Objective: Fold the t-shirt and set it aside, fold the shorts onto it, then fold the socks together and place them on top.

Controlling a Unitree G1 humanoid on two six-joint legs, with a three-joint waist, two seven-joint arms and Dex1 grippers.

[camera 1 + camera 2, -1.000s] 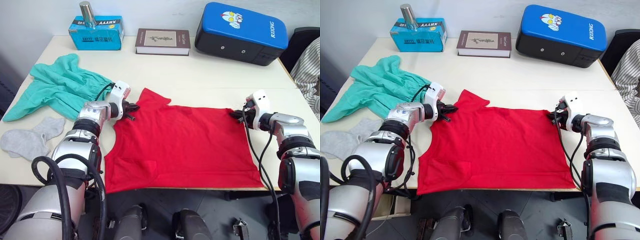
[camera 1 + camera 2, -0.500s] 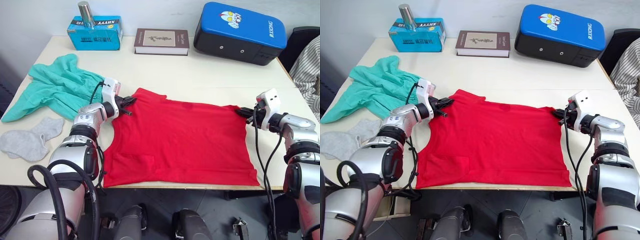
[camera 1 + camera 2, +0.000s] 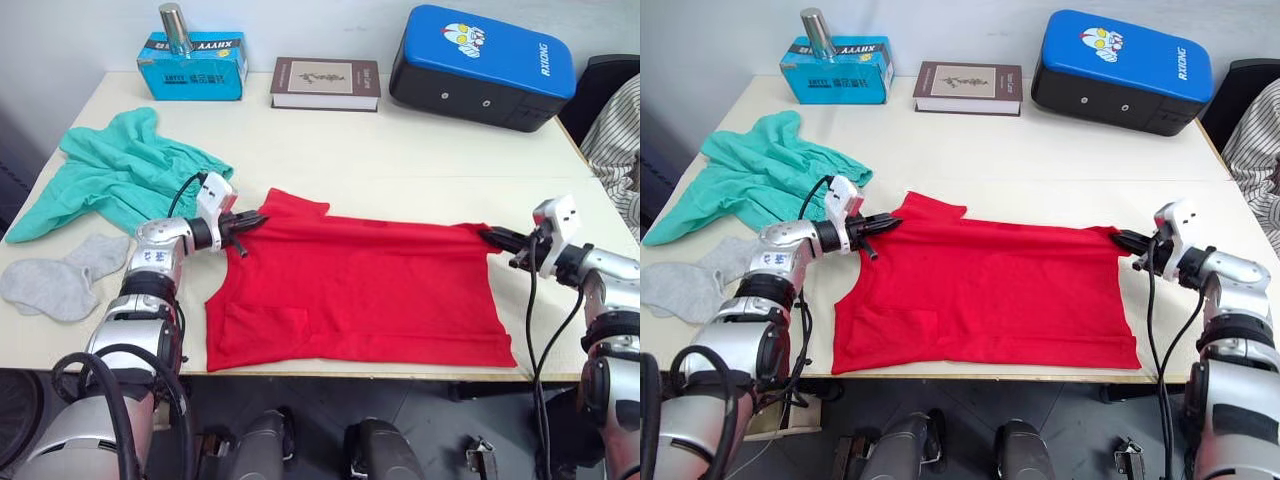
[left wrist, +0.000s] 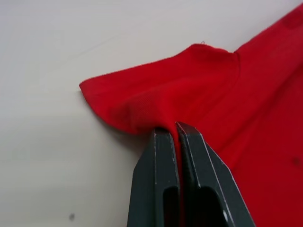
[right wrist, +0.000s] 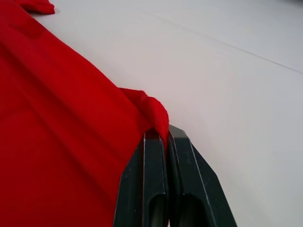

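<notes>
The bright red short-sleeved cloth t-shirt (image 3: 355, 290) lies spread across the near middle of the pale wooden table (image 3: 400, 150), its front hem at the near edge. The left gripper (image 3: 247, 219) is clamped on cloth at the far-left shoulder corner, and the right gripper (image 3: 498, 239) pinches a small bunch at the far-right corner; each pair of black fingers is closed tight with red fabric squeezed between them. Holding both far corners like this, I'd guess, keeps that edge stretched straight so it can be carried over in one flat fold.

The teal-green soft cloth shorts (image 3: 120, 175) sit crumpled at the far left, and the pair of light grey short socks (image 3: 60, 280) lies nearer on the left, both well apart from the shirt, presumably waiting their turn.

Along the far side, a blue cardboard box (image 3: 192, 66) reads "XHYY" upside down, under a metal cylinder (image 3: 176, 27). A dark hardback book (image 3: 325, 83) has a title too small to read. The blue and black padded case (image 3: 484, 68) says "RXIONG" beside a cartoon face
</notes>
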